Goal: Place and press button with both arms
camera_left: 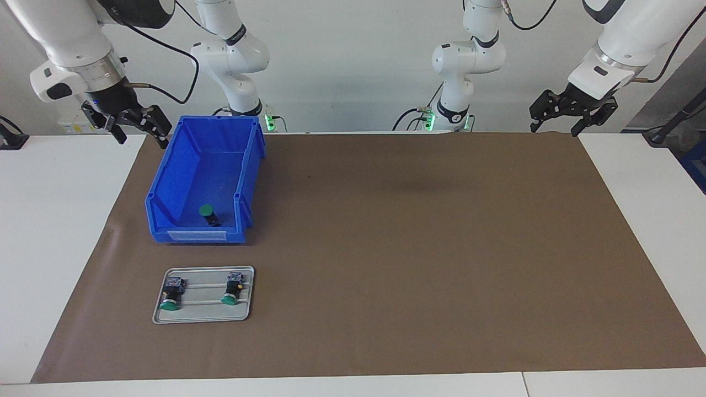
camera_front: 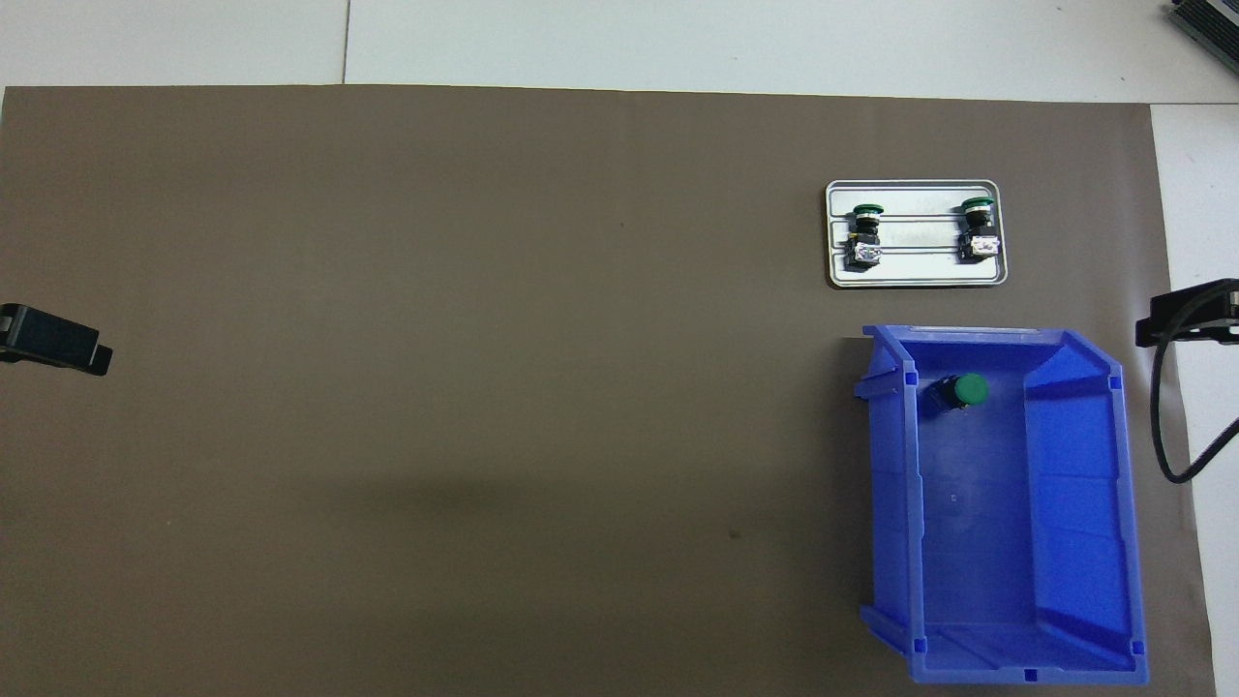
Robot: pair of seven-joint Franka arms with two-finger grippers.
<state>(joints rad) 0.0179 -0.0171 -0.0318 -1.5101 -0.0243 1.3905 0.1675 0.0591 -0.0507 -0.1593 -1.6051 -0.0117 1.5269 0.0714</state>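
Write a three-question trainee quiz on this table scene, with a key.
1. True or false: the blue bin holds one green push-button.
2. How many push-buttons lie on the grey tray?
3. Which is nearer to the robots? A) the tray B) the bin

Key
1. True. It lies near the bin's low front wall.
2. Two, side by side, green caps pointing away from the robots.
3. B. The right gripper hangs open beside the bin; the left gripper waits open over the mat's side at the left arm's end.
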